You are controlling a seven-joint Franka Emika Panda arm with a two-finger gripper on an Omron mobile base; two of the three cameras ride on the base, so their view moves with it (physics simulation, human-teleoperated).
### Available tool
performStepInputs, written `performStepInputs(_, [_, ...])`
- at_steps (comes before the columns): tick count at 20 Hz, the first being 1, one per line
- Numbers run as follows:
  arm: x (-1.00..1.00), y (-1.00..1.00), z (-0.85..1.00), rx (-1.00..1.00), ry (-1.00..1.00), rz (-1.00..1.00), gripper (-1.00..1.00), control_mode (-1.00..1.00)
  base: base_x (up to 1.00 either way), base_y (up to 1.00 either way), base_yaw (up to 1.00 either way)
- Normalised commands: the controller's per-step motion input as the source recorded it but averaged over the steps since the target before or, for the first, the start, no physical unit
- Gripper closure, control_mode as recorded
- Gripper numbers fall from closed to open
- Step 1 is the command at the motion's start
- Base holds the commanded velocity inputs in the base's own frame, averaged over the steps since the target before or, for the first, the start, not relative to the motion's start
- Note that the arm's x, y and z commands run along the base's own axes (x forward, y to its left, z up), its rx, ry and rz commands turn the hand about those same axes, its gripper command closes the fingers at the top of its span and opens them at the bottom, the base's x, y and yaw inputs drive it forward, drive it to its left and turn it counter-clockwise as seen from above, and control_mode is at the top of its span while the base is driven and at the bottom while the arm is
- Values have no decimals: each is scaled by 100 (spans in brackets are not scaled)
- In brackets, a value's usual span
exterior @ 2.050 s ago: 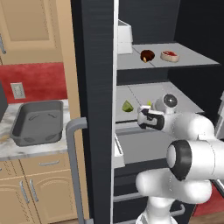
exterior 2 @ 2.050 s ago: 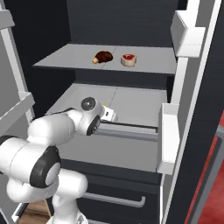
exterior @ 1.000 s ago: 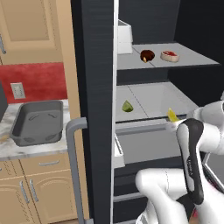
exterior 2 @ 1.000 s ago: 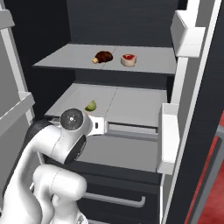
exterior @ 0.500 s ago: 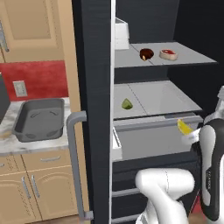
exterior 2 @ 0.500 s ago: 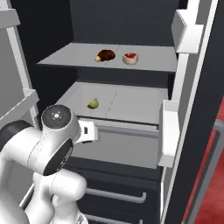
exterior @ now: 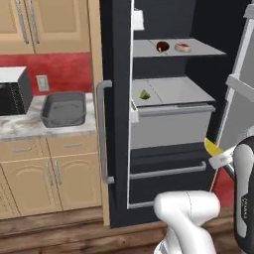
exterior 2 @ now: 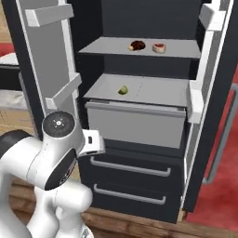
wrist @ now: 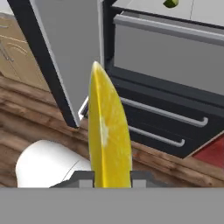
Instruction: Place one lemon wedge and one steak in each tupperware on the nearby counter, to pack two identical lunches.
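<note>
Moved: the arm has swung back from the fridge [exterior 2: 139, 28] shelf, out and low, taking the lemon wedge [wrist: 108, 133] along.
Lemon wedge: bright yellow, thin, pointed at the top, standing up between the fingers.
Gripper [wrist: 112, 177]: squeezed tight on the lemon wedge.
Second wedge [exterior 2: 123, 89]: small, green-yellow, on the middle shelf.
Steak and drumstick: one each, on the top shelf.
Tray [exterior: 63, 107]: grey, on the counter [exterior: 20, 130].
</note>
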Motion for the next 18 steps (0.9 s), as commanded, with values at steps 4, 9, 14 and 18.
performStepInputs(4, [0, 0, 0, 0, 0, 0, 100, 100, -14, 100, 0])
performStepInputs(9, [0, 0, 0, 0, 0, 0, 100, 100, -23, 98, 0])
performStepInputs(14, [0, 0, 0, 0, 0, 0, 100, 100, -41, 95, 0])
performStepInputs(18, [0, 0, 0, 0, 0, 0, 100, 100, -4, 100, 0])
